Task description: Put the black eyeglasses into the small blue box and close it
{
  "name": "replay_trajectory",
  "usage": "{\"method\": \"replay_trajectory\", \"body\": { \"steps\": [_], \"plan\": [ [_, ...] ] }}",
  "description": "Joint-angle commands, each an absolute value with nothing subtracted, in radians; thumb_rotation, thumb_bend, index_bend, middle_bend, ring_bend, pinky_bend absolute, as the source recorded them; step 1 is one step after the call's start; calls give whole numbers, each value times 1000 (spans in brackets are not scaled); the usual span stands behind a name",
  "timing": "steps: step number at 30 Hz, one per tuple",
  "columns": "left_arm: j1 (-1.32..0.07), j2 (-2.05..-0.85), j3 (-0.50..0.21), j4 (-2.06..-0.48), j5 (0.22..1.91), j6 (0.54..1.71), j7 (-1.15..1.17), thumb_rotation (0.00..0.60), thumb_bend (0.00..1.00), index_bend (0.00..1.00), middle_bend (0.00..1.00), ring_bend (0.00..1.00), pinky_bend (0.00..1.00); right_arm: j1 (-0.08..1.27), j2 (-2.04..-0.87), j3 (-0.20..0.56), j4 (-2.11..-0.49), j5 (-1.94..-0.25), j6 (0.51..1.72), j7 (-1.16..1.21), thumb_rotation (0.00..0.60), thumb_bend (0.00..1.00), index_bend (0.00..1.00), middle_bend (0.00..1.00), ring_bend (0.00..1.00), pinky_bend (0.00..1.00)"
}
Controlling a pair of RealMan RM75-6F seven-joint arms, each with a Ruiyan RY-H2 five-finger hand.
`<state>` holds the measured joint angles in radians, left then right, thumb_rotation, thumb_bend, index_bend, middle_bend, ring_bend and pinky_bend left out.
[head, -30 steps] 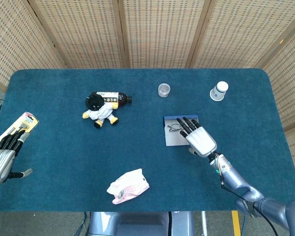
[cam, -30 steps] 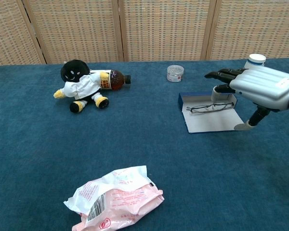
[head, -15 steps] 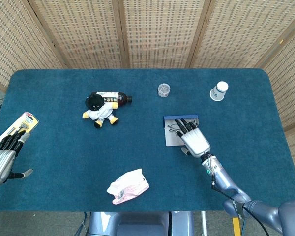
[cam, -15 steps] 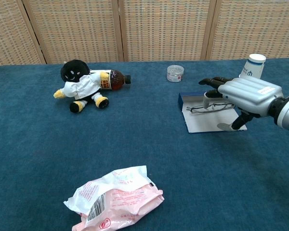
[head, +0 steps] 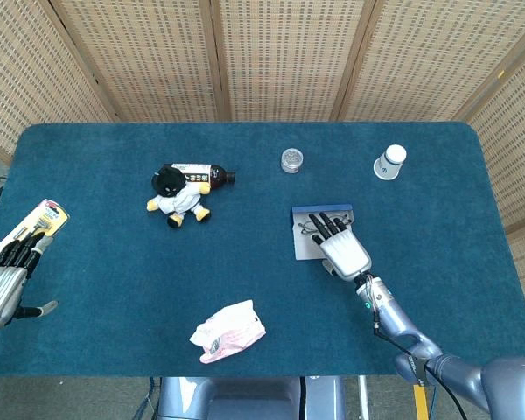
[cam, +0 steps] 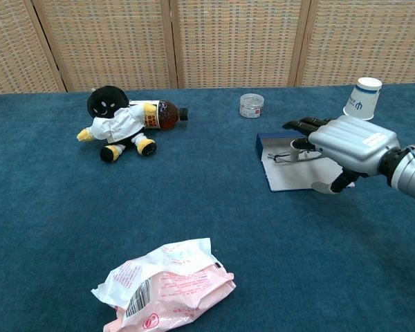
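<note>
The small blue box [head: 304,248] [cam: 294,178] lies open right of the table's middle, its pale inside facing up. The black eyeglasses [head: 310,230] [cam: 283,157] lie folded inside it, near the blue back wall. My right hand [head: 339,247] [cam: 346,138] hovers palm down over the box's right half. Its index finger and thumb bend down toward the box, with the dark fingertips [cam: 299,126] above the glasses, and it holds nothing. My left hand [head: 2,285] hangs off the table's left edge, fingers apart and empty, and shows only in the head view.
A black-headed plush doll [head: 178,200] [cam: 115,122] lies against a brown bottle [head: 206,174] [cam: 162,115] at the back left. A clear jar [head: 291,160] [cam: 252,105] and an upside-down paper cup [head: 389,162] [cam: 361,97] stand behind the box. A pink packet [head: 228,331] [cam: 167,286] lies in front. A yellow carded pack [head: 33,225] sits at the left edge.
My right hand has drifted left and sunk lower over the open box, its fingertips now above the glasses. The left hand, the box and the glasses have not moved.
</note>
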<state>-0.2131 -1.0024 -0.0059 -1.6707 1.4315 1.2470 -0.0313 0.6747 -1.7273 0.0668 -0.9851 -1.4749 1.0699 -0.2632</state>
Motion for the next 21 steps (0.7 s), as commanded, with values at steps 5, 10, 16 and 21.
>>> {"method": "replay_trajectory", "body": {
  "steps": [5, 10, 16, 21],
  "plan": [
    [-215, -1003, -5, -1671, 1428, 1242, -27, 600, 0, 0, 0, 0, 0, 679, -1773, 52, -886, -1499, 1069, -258, 600, 363, 328, 40, 0, 199],
    [-218, -1005, -7, -1670, 1421, 1235, -23, 600, 0, 0, 0, 0, 0, 678, -1792, 44, -840, -1511, 1068, -235, 600, 363, 328, 41, 0, 199],
    [-220, -1007, -8, -1670, 1416, 1231, -18, 600, 0, 0, 0, 0, 0, 678, -1801, 40, -826, -1521, 1071, -222, 600, 363, 328, 41, 0, 199],
    [-220, -1008, -8, -1671, 1415, 1231, -16, 600, 0, 0, 0, 0, 0, 681, -1817, 39, -798, -1524, 1065, -227, 600, 363, 328, 41, 0, 199]
  ]
}}
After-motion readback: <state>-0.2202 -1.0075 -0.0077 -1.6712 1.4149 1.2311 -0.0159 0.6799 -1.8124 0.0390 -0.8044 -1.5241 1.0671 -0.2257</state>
